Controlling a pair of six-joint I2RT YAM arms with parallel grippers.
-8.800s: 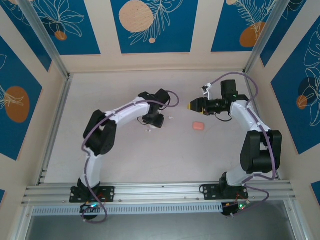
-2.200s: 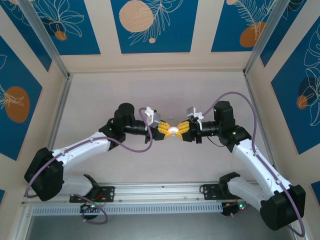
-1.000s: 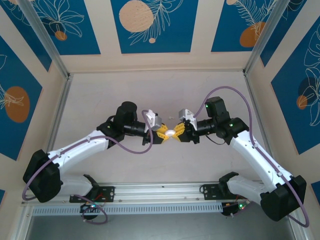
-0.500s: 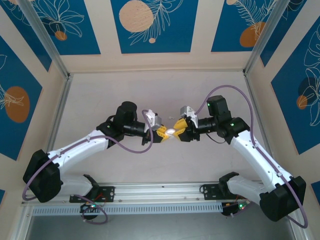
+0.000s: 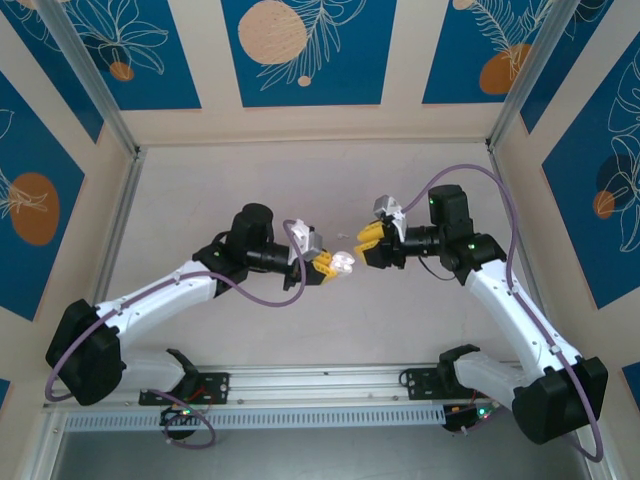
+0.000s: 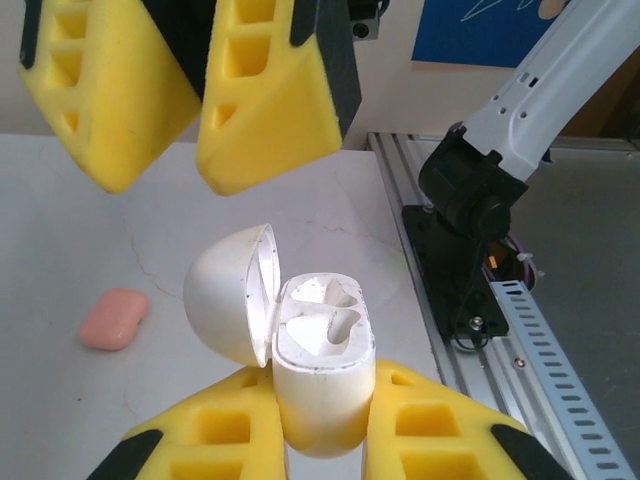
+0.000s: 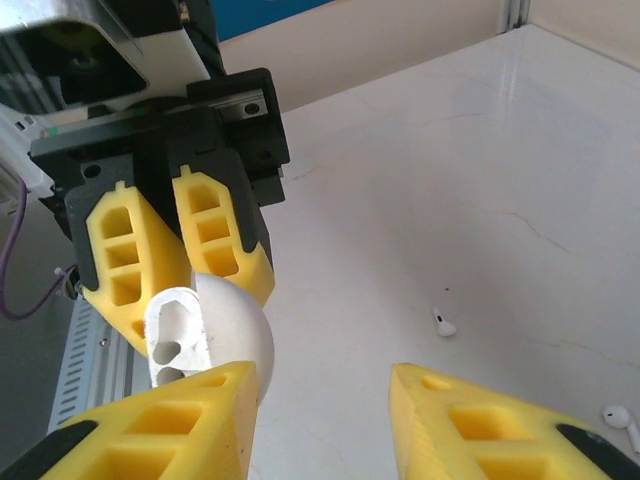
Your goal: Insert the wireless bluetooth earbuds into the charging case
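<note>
My left gripper (image 6: 320,425) is shut on the body of a white charging case (image 6: 322,385), held up off the table. The case's lid (image 6: 232,295) is swung open to the left, and its two sockets are bare. From above, the case (image 5: 343,262) sticks out of the left gripper (image 5: 326,265) towards the right gripper (image 5: 369,246). The right gripper (image 7: 325,400) is open with nothing between its fingers, a short way from the case (image 7: 178,335). Two white earbuds (image 7: 444,323) (image 7: 620,417) lie on the table beyond it.
A salmon-pink case (image 6: 114,318) lies shut on the white table (image 5: 200,190) below the grippers. The right arm's base (image 6: 470,215) and the slotted aluminium rail (image 5: 320,385) run along the near edge. Walls close in the table's sides and back.
The right gripper has let go of the case and drawn back to the right. The case's lid now stands open. The left gripper has lifted the case and moved it sideways.
</note>
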